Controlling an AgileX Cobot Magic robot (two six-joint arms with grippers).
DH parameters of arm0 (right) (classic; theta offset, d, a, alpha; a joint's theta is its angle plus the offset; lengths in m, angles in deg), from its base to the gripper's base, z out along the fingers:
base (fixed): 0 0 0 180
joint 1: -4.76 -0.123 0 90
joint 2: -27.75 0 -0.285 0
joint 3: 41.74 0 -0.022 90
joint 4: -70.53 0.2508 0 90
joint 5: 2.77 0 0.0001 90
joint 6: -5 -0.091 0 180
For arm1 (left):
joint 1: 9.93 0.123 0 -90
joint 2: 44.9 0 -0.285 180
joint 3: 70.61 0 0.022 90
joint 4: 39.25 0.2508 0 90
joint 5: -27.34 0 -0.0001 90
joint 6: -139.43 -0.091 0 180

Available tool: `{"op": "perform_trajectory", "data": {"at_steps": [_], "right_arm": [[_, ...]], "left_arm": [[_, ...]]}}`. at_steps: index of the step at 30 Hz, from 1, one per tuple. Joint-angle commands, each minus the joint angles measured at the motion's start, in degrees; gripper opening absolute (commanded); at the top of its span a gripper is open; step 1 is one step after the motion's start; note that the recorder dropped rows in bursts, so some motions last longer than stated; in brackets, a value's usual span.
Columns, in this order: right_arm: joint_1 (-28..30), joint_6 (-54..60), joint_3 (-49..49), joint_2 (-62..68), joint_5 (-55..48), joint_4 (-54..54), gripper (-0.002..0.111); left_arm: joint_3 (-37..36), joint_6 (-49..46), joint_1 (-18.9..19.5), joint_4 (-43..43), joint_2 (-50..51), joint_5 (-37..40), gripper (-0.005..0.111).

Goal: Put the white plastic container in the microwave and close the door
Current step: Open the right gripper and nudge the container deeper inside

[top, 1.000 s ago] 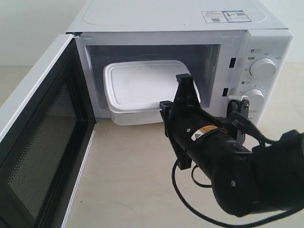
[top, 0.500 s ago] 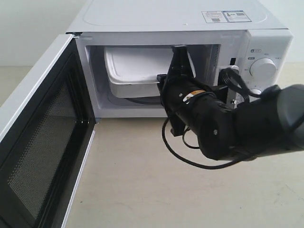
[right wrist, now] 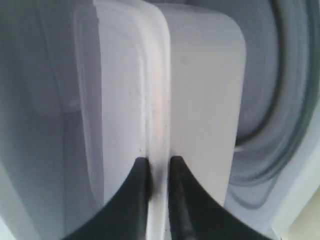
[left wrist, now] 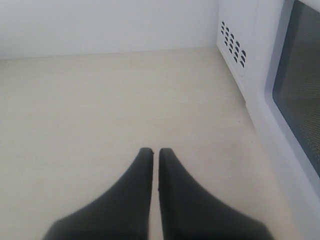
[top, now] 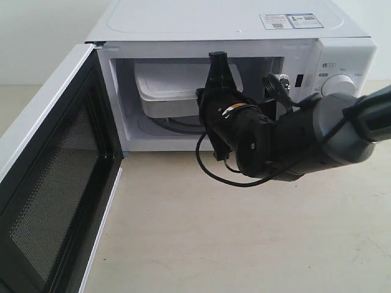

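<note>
The white plastic container (top: 168, 88) hangs inside the cavity of the white microwave (top: 214, 27), above the glass turntable (top: 177, 125). My right gripper (top: 211, 85) reaches into the opening and is shut on the container's rim (right wrist: 157, 100); in the right wrist view the black fingertips (right wrist: 141, 167) pinch the lid edge, with the turntable (right wrist: 280, 125) behind. The door (top: 52, 183) stands wide open at the left, its mesh window facing inward. My left gripper (left wrist: 155, 151) is shut and empty, beside the door (left wrist: 300, 95) over the tabletop.
The microwave's two knobs (top: 338, 87) sit on its right panel, partly behind the right arm (top: 293, 143). A black cable loops under that arm. The beige tabletop (top: 214, 232) lies in front of the microwave. Vent holes (left wrist: 232, 44) mark the microwave's side.
My right gripper has carried the container from the cavity's front edge, up and deeper into the microwave. The door has not moved.
</note>
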State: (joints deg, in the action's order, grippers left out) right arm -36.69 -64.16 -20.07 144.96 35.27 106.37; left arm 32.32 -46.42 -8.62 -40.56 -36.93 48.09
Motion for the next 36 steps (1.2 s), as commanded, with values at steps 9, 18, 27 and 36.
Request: {"op": "perform_trajectory", "data": {"at_steps": [9, 18, 27, 36], "right_arm": [[1.0, 0.7, -0.9, 2.6, 1.1, -0.2, 0.0], [1.0, 0.6, -0.9, 2.4, 1.1, -2.5, 0.049], [1.0, 2.5, 11.7, -6.3, 1.9, -21.2, 0.037], [1.0, 47.1, 14.9, -8.8, 1.8, -35.5, 0.0]], "left_arm": [[-0.2, -0.2, -0.3, -0.4, -0.2, -0.1, 0.004], [-0.2, -0.2, -0.3, -0.4, -0.2, -0.1, 0.004], [-0.2, -0.2, -0.3, -0.4, -0.2, -0.1, 0.004], [-0.2, -0.2, -0.3, -0.4, -0.2, -0.1, 0.004]]}}
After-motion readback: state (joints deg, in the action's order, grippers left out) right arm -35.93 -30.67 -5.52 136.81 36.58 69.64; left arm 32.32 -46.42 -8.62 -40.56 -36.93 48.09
